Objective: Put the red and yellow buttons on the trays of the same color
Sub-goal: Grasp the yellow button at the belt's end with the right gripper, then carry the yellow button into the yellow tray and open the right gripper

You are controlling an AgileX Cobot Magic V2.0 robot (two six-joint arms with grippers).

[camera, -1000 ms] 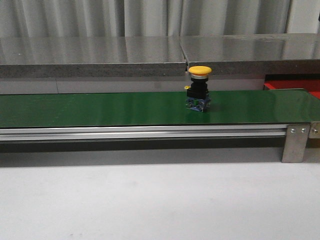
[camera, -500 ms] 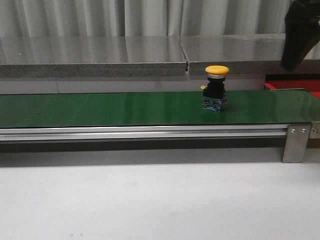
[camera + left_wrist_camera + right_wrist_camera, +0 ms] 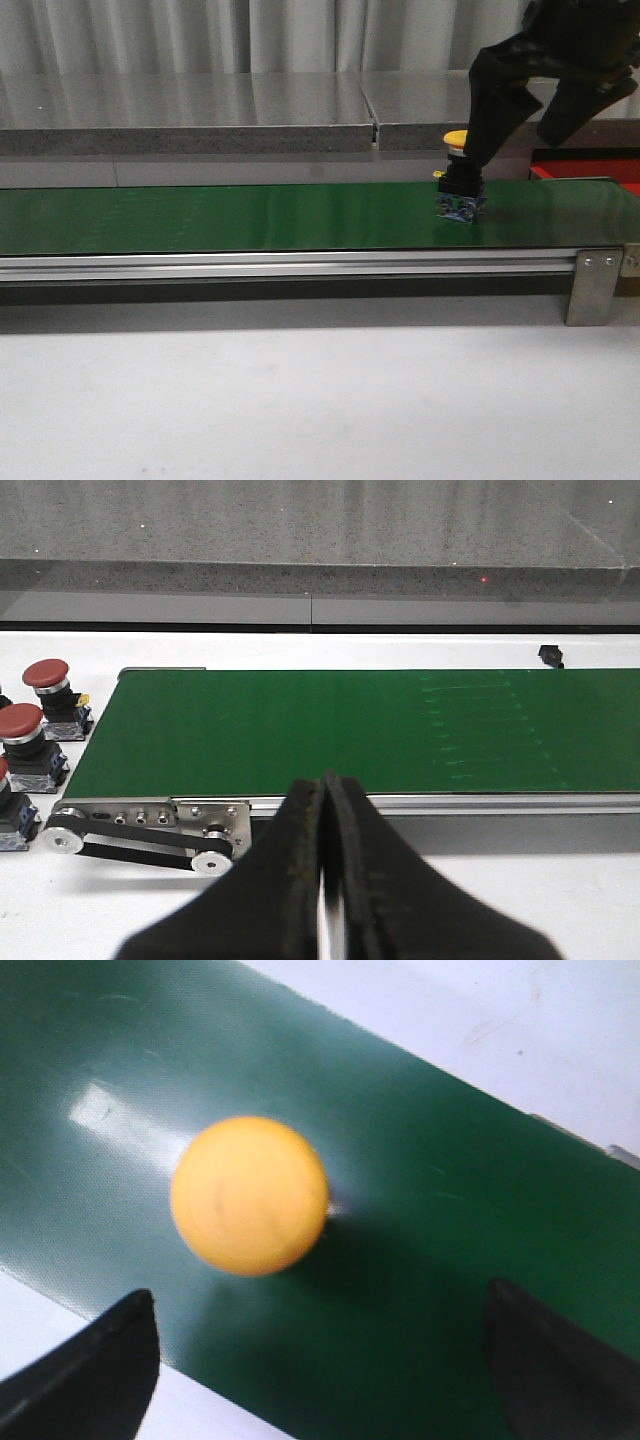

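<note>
A yellow button (image 3: 458,176) stands upright on the green belt (image 3: 250,215), near its right end. My right gripper (image 3: 515,145) hangs open over it, one finger beside the cap and the other farther right. In the right wrist view the yellow cap (image 3: 250,1195) lies ahead of the open right gripper (image 3: 318,1295), nearer one fingertip (image 3: 120,1345). Part of the red tray (image 3: 585,170) shows behind the belt's right end. Red buttons (image 3: 48,677) stand beside the belt's other end. My left gripper (image 3: 325,785) is shut and empty. No yellow tray is in view.
A grey stone ledge (image 3: 200,125) runs behind the belt. The belt's aluminium frame and end bracket (image 3: 592,285) sit toward the front. In the left wrist view a drive pulley with a black band (image 3: 140,845) is at the belt's end.
The yellow button has travelled to the right along the belt. My right gripper has come down from the upper right and now sits over the button.
</note>
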